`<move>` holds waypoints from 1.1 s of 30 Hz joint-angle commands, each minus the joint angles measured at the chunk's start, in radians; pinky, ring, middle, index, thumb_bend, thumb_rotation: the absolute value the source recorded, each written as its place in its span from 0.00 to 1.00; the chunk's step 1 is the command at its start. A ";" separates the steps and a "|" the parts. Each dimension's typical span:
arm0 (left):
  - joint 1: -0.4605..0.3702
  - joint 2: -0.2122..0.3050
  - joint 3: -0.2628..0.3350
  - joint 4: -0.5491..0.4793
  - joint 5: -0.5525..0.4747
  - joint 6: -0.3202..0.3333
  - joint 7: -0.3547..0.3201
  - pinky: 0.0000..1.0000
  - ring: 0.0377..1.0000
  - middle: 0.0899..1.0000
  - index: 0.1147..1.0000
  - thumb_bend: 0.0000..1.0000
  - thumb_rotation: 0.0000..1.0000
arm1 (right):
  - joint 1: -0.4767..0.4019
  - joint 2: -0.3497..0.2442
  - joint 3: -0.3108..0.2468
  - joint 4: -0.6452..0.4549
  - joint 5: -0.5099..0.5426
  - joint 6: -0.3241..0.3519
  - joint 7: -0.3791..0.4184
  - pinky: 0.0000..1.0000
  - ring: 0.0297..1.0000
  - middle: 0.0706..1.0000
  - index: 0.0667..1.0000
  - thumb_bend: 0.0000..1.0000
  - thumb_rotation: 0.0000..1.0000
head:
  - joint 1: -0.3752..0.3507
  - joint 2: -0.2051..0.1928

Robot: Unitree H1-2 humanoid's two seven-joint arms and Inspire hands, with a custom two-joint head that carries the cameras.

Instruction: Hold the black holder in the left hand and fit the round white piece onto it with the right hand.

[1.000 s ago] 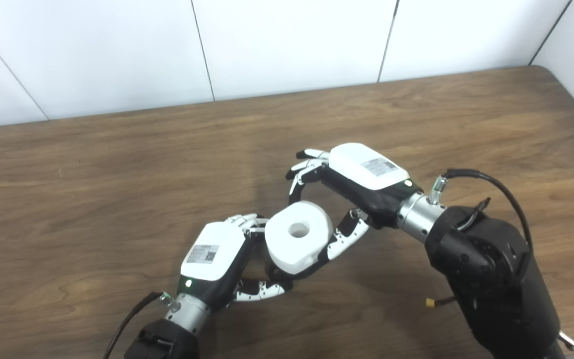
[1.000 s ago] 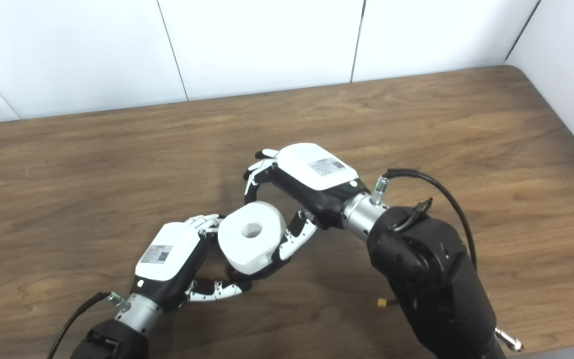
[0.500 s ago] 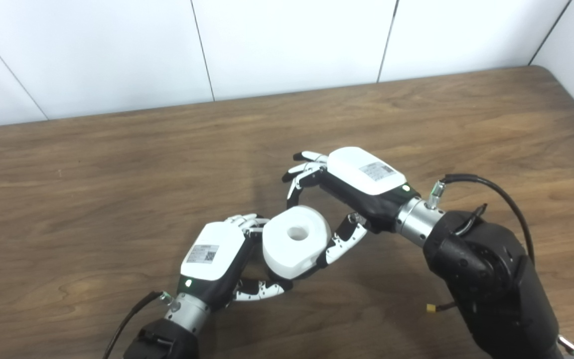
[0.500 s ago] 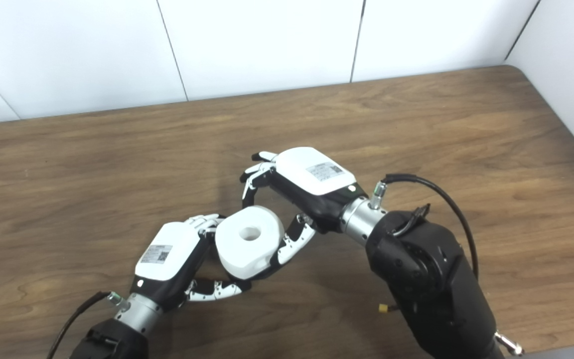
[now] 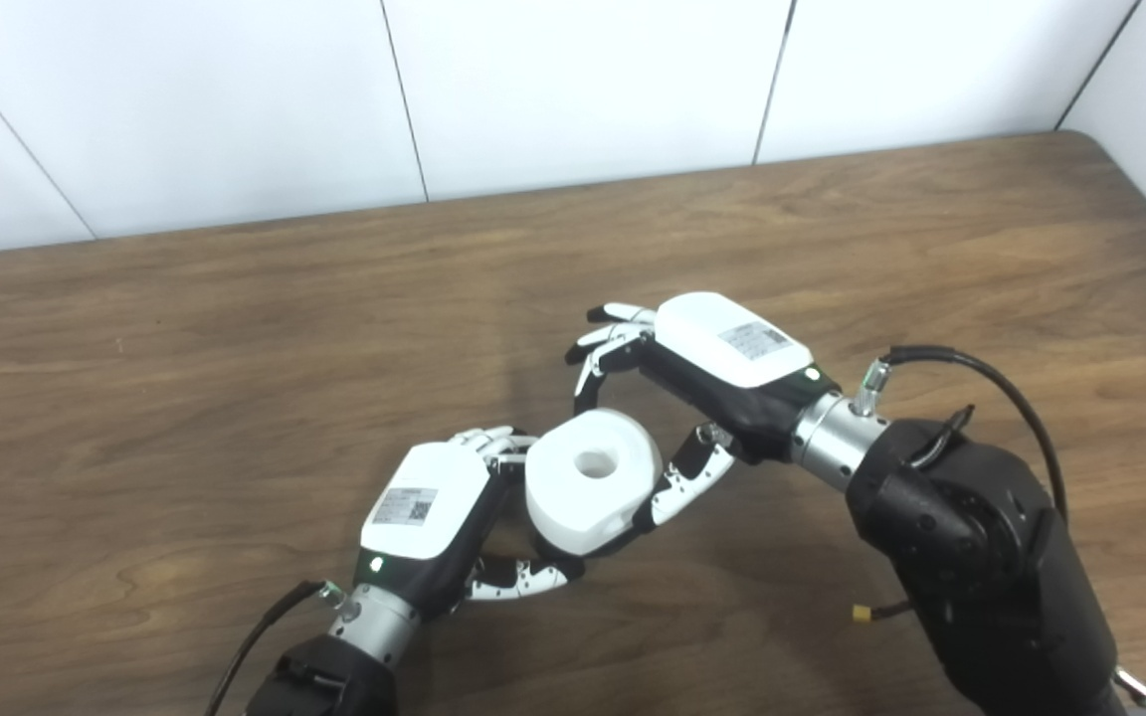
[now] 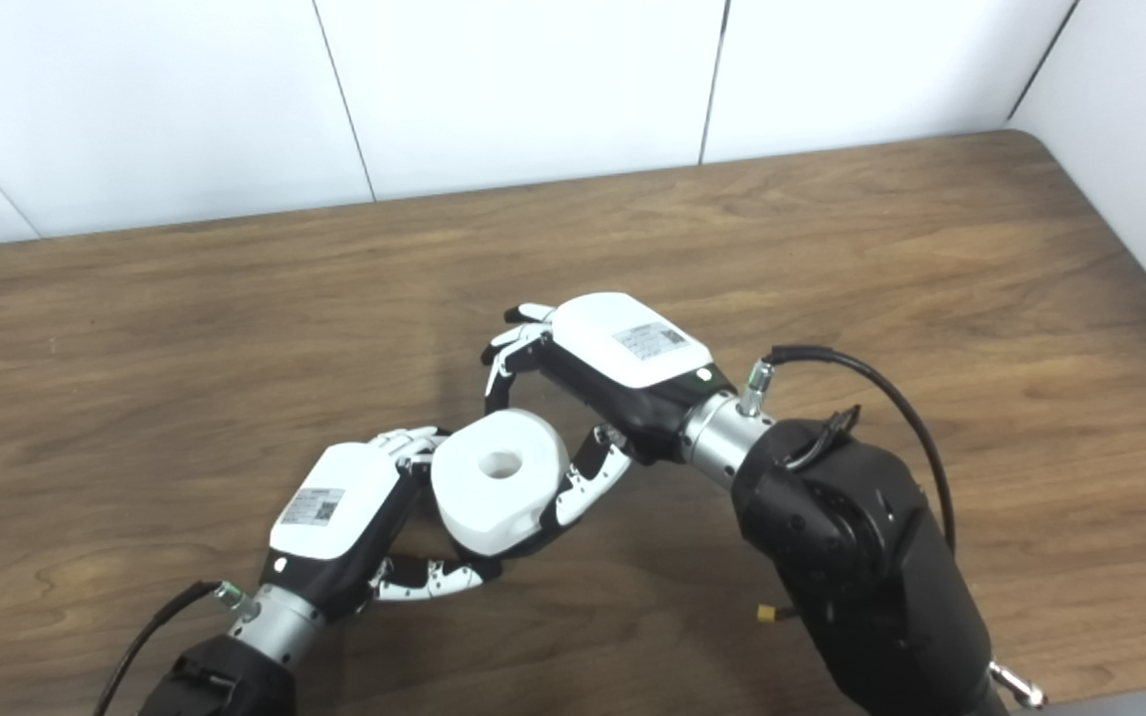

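Right robot hand (image 5: 677, 398) grips the white piece (image 5: 591, 480); press squarely while left robot hand (image 5: 444, 517) steadies the mostly hidden holder (image 5: 551, 545).

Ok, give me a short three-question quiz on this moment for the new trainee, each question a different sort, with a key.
1. True or false: the round white piece lies flat on the table, with both hands clear of it.
2. Multiple choice: what shows in the top face of the round white piece? A. a round hole in the middle; B. a red button; C. a metal hook.
3. Fill in: the fingers and thumb of the ___ hand are placed around the round white piece.

Key:
1. False: it sits between the left hand and the right hand, off the table.
2. A.
3. right. The black holder is mostly hidden beneath the piece.
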 commanded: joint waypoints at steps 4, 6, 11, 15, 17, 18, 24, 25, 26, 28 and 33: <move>-0.004 0.005 -0.006 0.004 0.006 -0.004 -0.009 0.83 0.84 0.77 0.42 0.52 0.05 | -0.058 0.011 -0.039 -0.059 0.043 0.040 -0.005 0.76 0.92 0.79 0.44 0.52 0.14 | 0.001 -0.002; -0.003 0.005 -0.005 0.005 0.007 -0.003 -0.010 0.83 0.84 0.77 0.42 0.52 0.05 | -0.064 0.011 -0.045 -0.066 0.053 0.046 -0.004 0.75 0.91 0.79 0.44 0.52 0.14 | 0.000 -0.001; -0.004 0.004 -0.007 0.004 0.012 0.000 -0.015 0.84 0.84 0.77 0.42 0.52 0.05 | -0.076 0.008 -0.049 -0.088 0.067 0.082 0.013 0.75 0.92 0.79 0.44 0.52 0.14 | 0.002 0.000; -0.006 0.006 -0.009 0.006 0.018 -0.003 -0.011 0.83 0.84 0.77 0.42 0.52 0.05 | -0.087 0.000 -0.047 -0.098 0.067 0.095 0.022 0.75 0.92 0.79 0.44 0.52 0.14 | 0.001 0.002; -0.005 0.006 -0.008 0.006 0.018 -0.002 -0.011 0.83 0.84 0.77 0.42 0.52 0.05 | -0.093 -0.004 -0.046 -0.102 0.067 0.100 0.026 0.75 0.91 0.79 0.44 0.52 0.14 | -0.001 0.003; -0.006 0.006 -0.007 0.006 0.018 -0.001 -0.011 0.83 0.84 0.77 0.42 0.52 0.05 | -0.096 -0.006 -0.047 -0.104 0.067 0.104 0.029 0.75 0.91 0.79 0.44 0.52 0.14 | -0.002 0.005; -0.005 0.006 -0.004 0.004 0.009 0.002 -0.017 0.84 0.84 0.77 0.42 0.52 0.05 | -0.102 -0.022 -0.050 -0.100 0.069 0.099 0.035 0.75 0.91 0.79 0.44 0.52 0.14 | -0.003 0.008; -0.006 0.006 -0.004 0.001 0.009 0.004 -0.021 0.84 0.84 0.77 0.42 0.52 0.05 | -0.103 -0.025 -0.050 -0.100 0.066 0.100 0.038 0.75 0.91 0.79 0.44 0.52 0.14 | -0.004 0.012; -0.006 0.006 -0.004 0.000 0.010 0.004 -0.023 0.84 0.85 0.77 0.42 0.52 0.05 | -0.103 -0.028 -0.050 -0.100 0.066 0.100 0.042 0.75 0.91 0.79 0.44 0.52 0.14 | -0.004 0.012; -0.007 0.007 -0.004 -0.002 0.013 0.004 -0.023 0.84 0.84 0.77 0.42 0.52 0.05 | -0.103 -0.037 -0.049 -0.099 0.066 0.100 0.047 0.75 0.92 0.79 0.44 0.52 0.14 | -0.004 0.012; -0.008 0.007 -0.003 0.000 0.010 0.000 -0.019 0.83 0.84 0.77 0.42 0.52 0.05 | -0.095 -0.048 -0.046 -0.092 0.060 0.098 0.042 0.76 0.93 0.79 0.44 0.52 0.14 | -0.006 0.015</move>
